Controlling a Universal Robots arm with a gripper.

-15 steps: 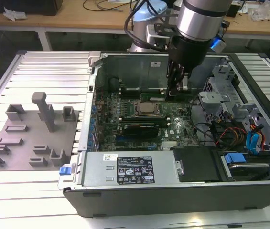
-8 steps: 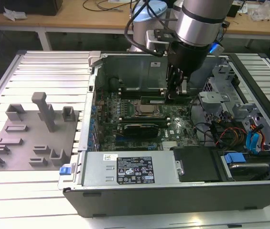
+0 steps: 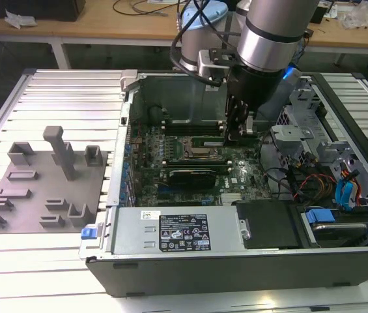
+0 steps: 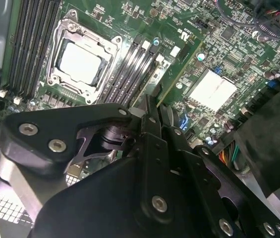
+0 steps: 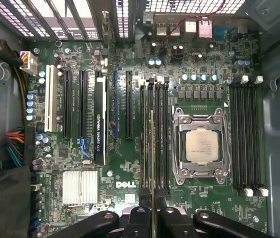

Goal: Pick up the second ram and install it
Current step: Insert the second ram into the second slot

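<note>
The gripper [image 5: 152, 218] has its fingers clamped on the second ram [image 5: 152, 153], held edge-down over the memory slots [image 5: 152, 134] beside the processor socket [image 5: 200, 146]. If the stick sits slightly askew to its slot, I reckon it will jam rather than seat.

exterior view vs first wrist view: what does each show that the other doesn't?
Exterior view: the grey fixture plate on the slatted table, the silver arm, the labelled power supply.

First wrist view: straight down the thin memory stick, seen edge-on over the memory slots, with the gripper shut on it; also the silver heatsink.

Both: the motherboard and its processor socket.
</note>
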